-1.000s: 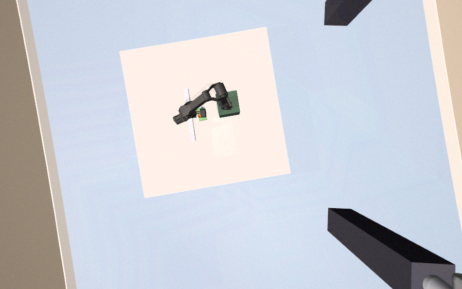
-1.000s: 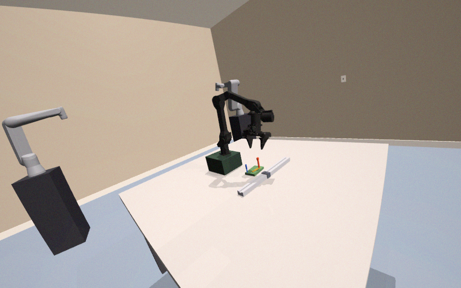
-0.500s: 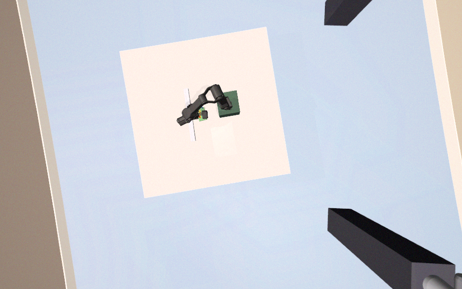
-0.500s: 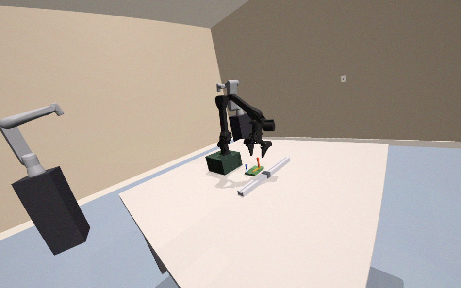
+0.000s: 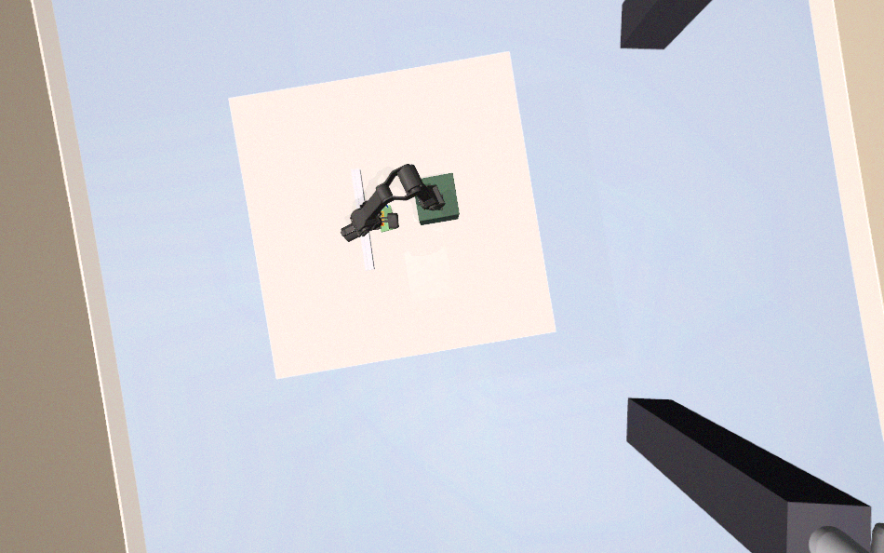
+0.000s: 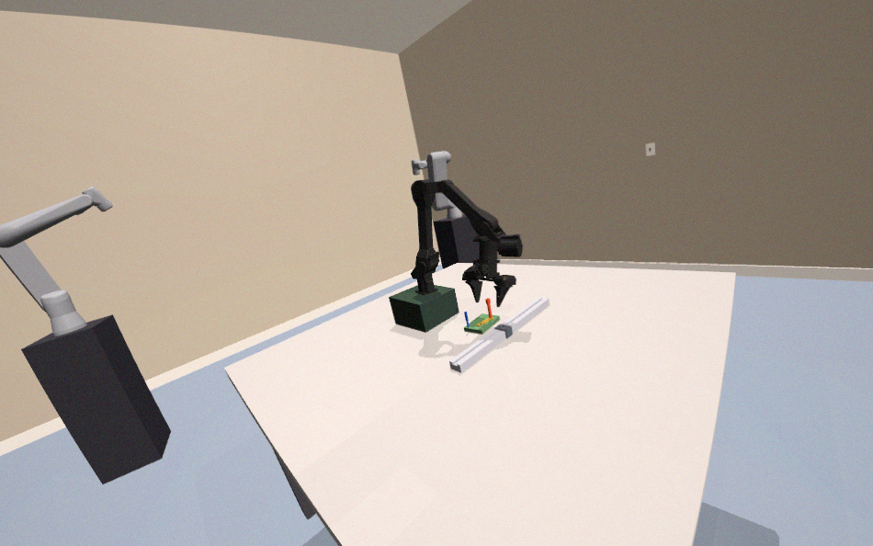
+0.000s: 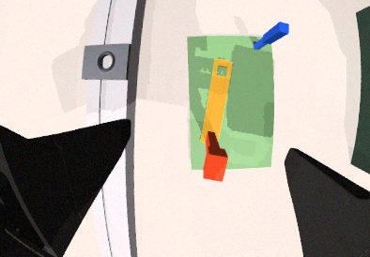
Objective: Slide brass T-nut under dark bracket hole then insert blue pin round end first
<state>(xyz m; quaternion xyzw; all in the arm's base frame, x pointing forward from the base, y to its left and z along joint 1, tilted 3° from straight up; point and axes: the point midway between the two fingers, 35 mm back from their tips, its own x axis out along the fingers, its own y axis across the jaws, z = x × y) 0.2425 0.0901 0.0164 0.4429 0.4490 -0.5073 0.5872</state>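
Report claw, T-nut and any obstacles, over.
Claw open, nothing held, above the tray. T-nut on green tray, orange handle sticking up. No obstruction visible between claw and handle.

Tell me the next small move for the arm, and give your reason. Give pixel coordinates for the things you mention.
Probably lower the open end effector (image 6: 488,301) (image 7: 211,142) a little, keeping the orange handle (image 6: 488,307) (image 7: 215,166) between its fingers. The handle sticks up from the green tray (image 6: 473,330) (image 7: 255,153), and in the exterior view the fingertips hang around the height of its top, too high for a secure grip.
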